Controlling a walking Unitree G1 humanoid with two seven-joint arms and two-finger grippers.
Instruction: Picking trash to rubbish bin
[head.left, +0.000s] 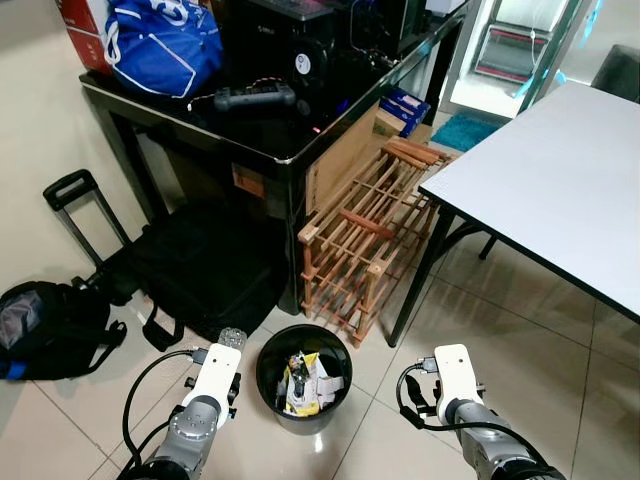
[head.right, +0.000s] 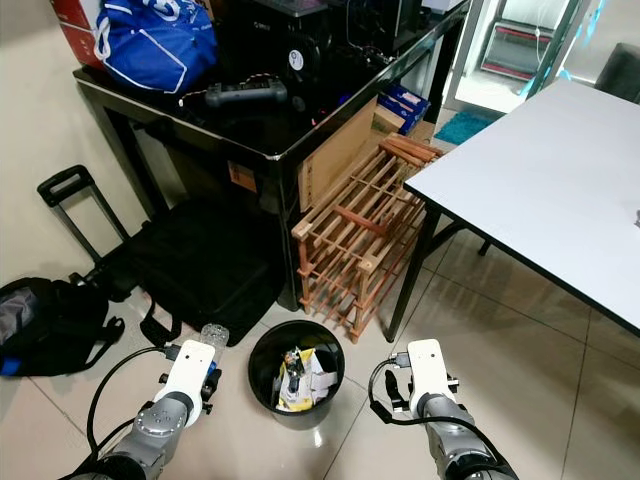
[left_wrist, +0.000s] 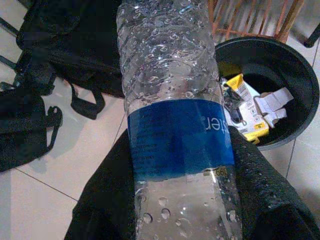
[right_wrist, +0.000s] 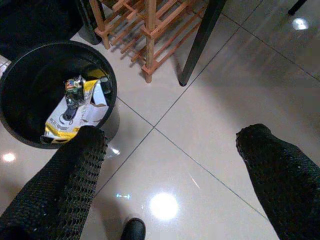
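Observation:
My left gripper (left_wrist: 180, 170) is shut on a clear plastic water bottle (left_wrist: 172, 120) with a blue label and droplets inside. The bottle's end (head.left: 232, 337) pokes out past my left wrist, just left of the black round rubbish bin (head.left: 266, 365). The bin stands on the tiled floor and holds yellow and white wrappers and cartons (head.left: 305, 385). In the right wrist view my right gripper (right_wrist: 175, 155) is open over bare tiles, to the right of the bin (right_wrist: 111, 75), with nothing between its fingers (right_wrist: 75, 185).
A wooden slatted rack (head.left: 365, 240) leans right behind the bin. A black glass table (head.left: 250, 135) carries a blue bag (head.left: 165, 45) and equipment. A white table (head.left: 560, 170) stands on the right, its leg (head.left: 420, 270) near the bin. A black suitcase (head.left: 200, 270) and backpack (head.left: 45, 325) lie left.

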